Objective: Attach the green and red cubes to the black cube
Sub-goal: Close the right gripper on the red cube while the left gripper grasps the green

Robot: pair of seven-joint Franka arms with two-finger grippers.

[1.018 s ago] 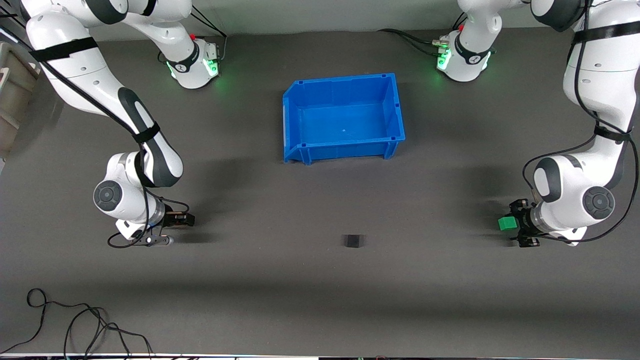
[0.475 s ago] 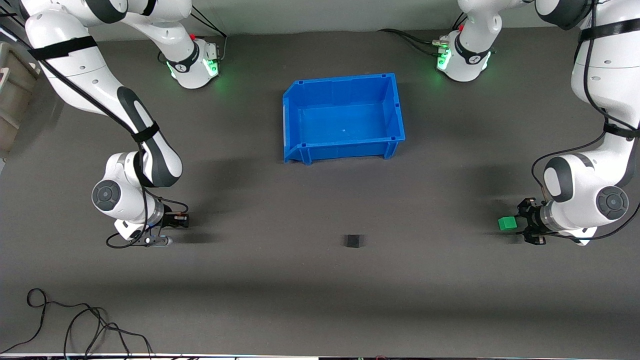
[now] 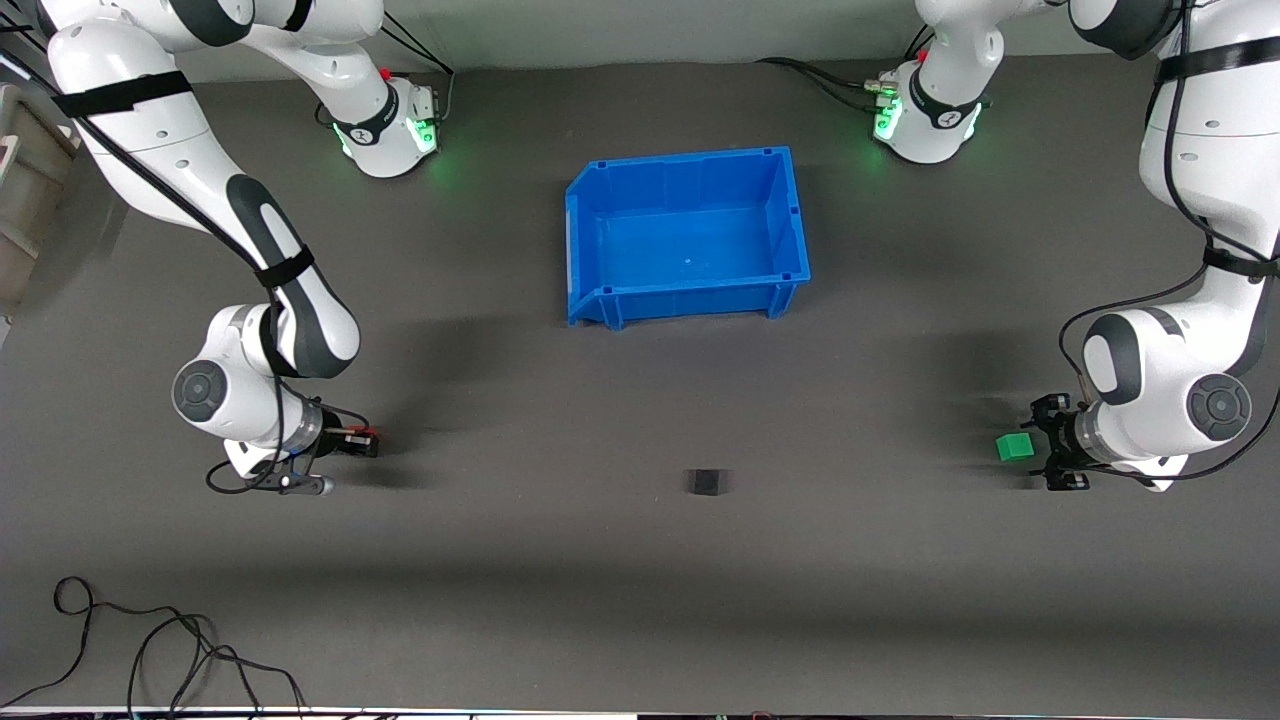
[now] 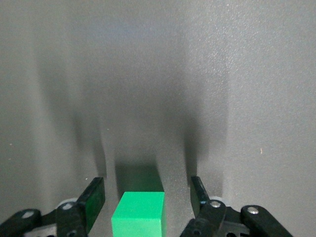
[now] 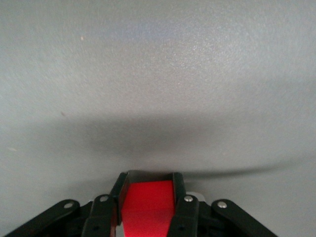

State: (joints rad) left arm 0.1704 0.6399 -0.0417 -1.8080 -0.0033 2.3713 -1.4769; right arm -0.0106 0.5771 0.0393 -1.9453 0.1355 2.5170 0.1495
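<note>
The right pincer [image 5: 147, 200] grasps the red cube [image 5: 147, 205], the left pincer [image 4: 148, 197] straddles the green cube [image 4: 138, 216] unclenched; it must clench next, then both carry to the black cube [image 3: 706, 482], at the bin's [image 3: 590, 300] six o'clock.

- Red cube [image 5: 147, 207]: in the right wrist view two of its faces show between the right gripper [image 5: 148, 197] fingers; its lower part is cut off by the picture's edge. In the front view it is a red speck, mostly hidden by the fingers.
- Green cube [image 4: 138, 219]: its lower edge is cut off in the left wrist view.
- Left gripper [image 4: 148, 197]: only the fingertips and linkages show; the body is out of frame.
- Black cube [image 3: 706, 482]: too small to make out any surface detail.
- Cable [image 3: 150, 640] near the front edge: its ends run out of the picture.
</note>
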